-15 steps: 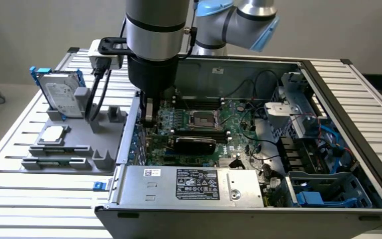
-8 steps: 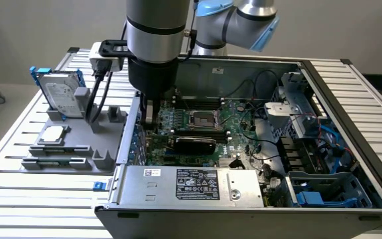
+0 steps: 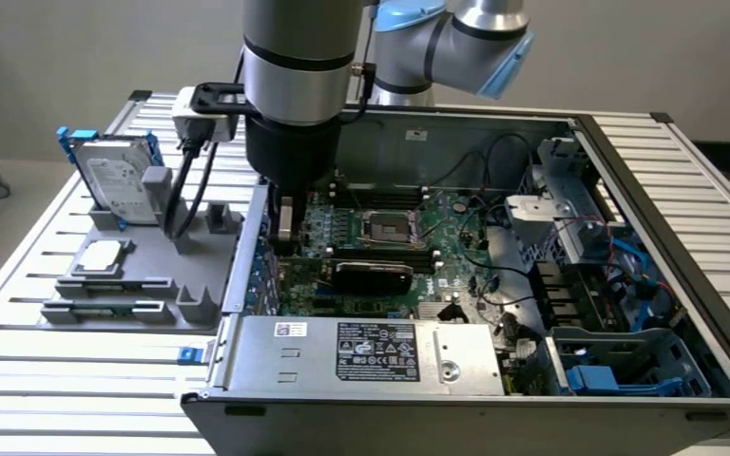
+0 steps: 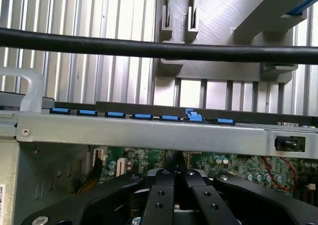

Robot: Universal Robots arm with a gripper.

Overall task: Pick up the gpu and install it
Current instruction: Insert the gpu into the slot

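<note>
**Closed gripper low in the case, beside the card**

The gpu (image 3: 372,275) sat inside the computer case (image 3: 467,418) with its black cover showing. It lay across the motherboard (image 3: 448,223), between the processor socket and the power supply (image 3: 365,356), and just beside the gripper (image 3: 286,233). It looked light and stiff but fragile: a thin board with an edge of contacts that would not forgive bending or a skewed push. The safest holds were judged to be its upper edge, the cover or the metal end bracket, never the soldered face. The arm (image 3: 292,85) stood nearly upright, its wrist reaching down by the case wall on the exterior view's left. In the wrist view the fingers (image 4: 161,195) were drawn together. No sliver of card lay between them.
</note>
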